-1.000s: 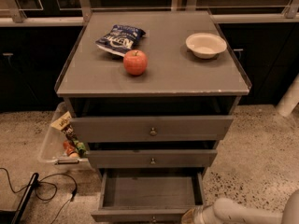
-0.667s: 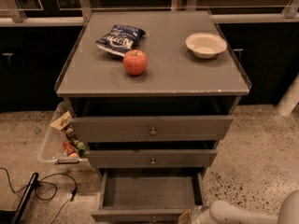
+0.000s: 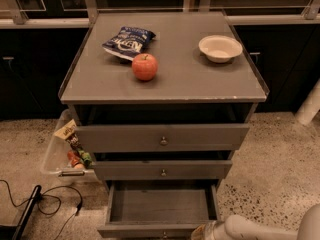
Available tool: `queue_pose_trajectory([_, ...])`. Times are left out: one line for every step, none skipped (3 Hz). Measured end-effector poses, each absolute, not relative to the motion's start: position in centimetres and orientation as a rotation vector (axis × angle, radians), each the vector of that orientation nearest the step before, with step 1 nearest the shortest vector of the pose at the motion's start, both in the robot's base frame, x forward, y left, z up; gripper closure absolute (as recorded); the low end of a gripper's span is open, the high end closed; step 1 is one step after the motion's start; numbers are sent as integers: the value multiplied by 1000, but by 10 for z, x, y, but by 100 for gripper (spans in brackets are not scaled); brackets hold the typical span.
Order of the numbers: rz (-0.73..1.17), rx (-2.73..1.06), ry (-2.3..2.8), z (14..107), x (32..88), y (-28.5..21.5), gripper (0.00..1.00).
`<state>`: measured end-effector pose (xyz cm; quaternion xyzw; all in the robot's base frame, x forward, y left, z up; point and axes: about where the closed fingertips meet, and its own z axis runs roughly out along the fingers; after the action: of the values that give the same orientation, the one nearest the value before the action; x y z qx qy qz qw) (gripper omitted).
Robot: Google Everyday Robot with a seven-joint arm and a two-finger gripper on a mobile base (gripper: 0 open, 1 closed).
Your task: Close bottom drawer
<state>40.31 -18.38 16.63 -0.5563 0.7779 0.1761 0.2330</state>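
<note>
- Grey desk [image 3: 200, 79] with three drawers stacked under its front edge
- Bottom drawer [image 3: 160, 206]: lowest of the three, pulled well out toward the camera, shallow grey box open to view, front panel at the very bottom of the view and partly cut off
- Pincer [image 3: 204, 231]: low at the bottom edge of the view, at the right end of the bottom drawer's front panel, touching or just beside it; released or clenched, cannot tell
- White arm [image 3: 260, 230] reaching in from the lower right, under the desk's front right corner
- Middle drawer [image 3: 162, 170]: slightly out, small round knob at the centre of its panel
- Top drawer [image 3: 162, 136]: also a little out, dark gap above it beneath the desk's front edge, one knob in the middle
- Red apple [image 3: 145, 66] on the desk, left of centre, upright
- Blue snack bag [image 3: 128, 41] lying flat toward the back left corner, just behind the apple
- Pale bowl [image 3: 220, 48] near the right edge, toward the back right corner, well apart from the apple
- Clear plastic bin [image 3: 52, 159] on the floor beside the desk's left edge, packets and bottles inside
- Black cable [image 3: 47, 204] looped on the speckled floor near the front left corner
</note>
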Motion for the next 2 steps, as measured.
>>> queue_pose_trajectory([484, -1528, 2137, 166, 403, -184, 35])
queue_pose_trajectory([499, -1518, 2123, 162, 407, -181, 12])
